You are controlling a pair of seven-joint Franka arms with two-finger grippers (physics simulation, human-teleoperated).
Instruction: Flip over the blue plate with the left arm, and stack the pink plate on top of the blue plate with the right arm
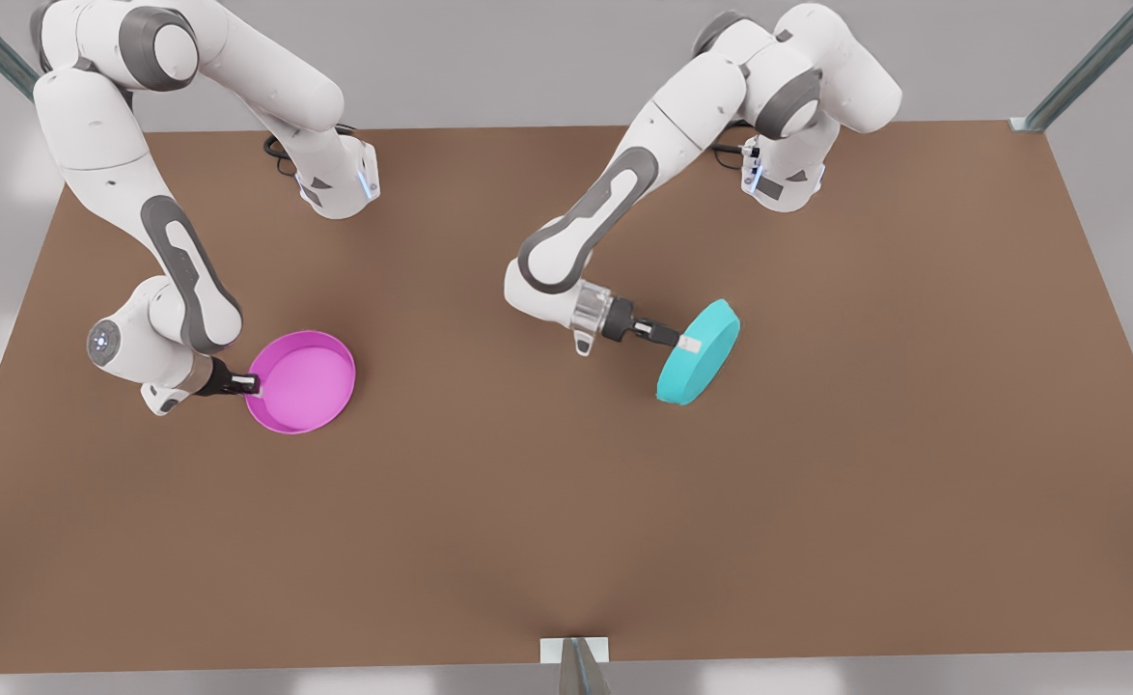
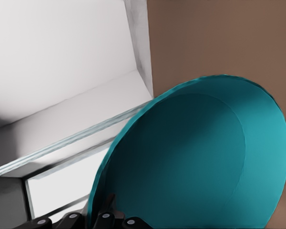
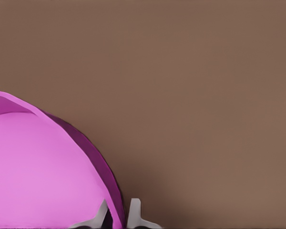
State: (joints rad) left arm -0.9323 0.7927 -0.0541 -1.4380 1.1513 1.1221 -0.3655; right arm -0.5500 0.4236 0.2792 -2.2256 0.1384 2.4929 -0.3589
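Front view: two white arms reach over a brown table (image 1: 817,483). The left gripper (image 1: 688,343), on the front view's right, is closed on the rim of the blue plate (image 1: 700,351), which is lifted clear of the table and tilted steeply on edge, its flat turquoise underside facing the camera. The right gripper (image 1: 256,385), on the front view's left, pinches the rim of the pink plate (image 1: 302,382), which sits open side up, lighter pink inside with a darker magenta wall, well apart from the blue plate.

Left wrist view: the blue plate's (image 2: 200,162) hollow inside, hidden from the front camera, appears as a darker teal disc within a low rim; the gripper's black fingers (image 2: 105,219) clamp its edge.

Right wrist view: two pale fingertips (image 3: 133,212) straddle the wall of the pink plate (image 3: 38,176), one inside, one outside, over the bare table (image 3: 205,95).
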